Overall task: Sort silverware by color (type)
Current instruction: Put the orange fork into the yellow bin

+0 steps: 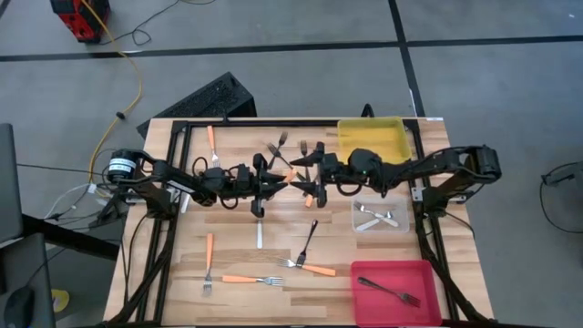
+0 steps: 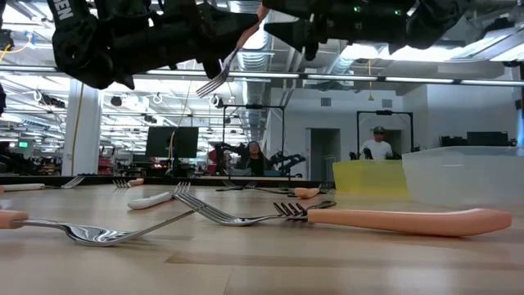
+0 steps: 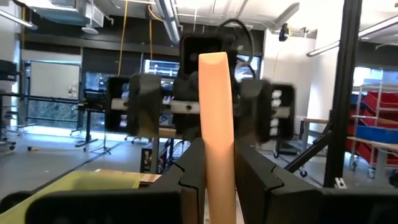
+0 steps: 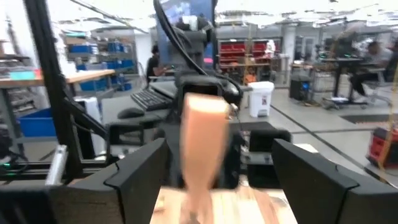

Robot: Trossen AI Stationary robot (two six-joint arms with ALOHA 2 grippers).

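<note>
Above mid-table, left gripper [image 1: 278, 182] jaws clamp orange-handled fork [image 3: 219, 134], right gripper [image 1: 305, 175] jaws wide apart.

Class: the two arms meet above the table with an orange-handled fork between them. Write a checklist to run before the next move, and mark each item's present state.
1. Left gripper shut on orange-handled fork: ok.
2. Right gripper jaws open: ok.
3. Handle lies between the right jaws: ok.
4. Right jaws closed on handle: not ok.
5. Fork lifted clear of table: ok.

Orange-handled fork [image 3: 217, 130] aloft, other forks [image 1: 252, 279] scattered
</note>
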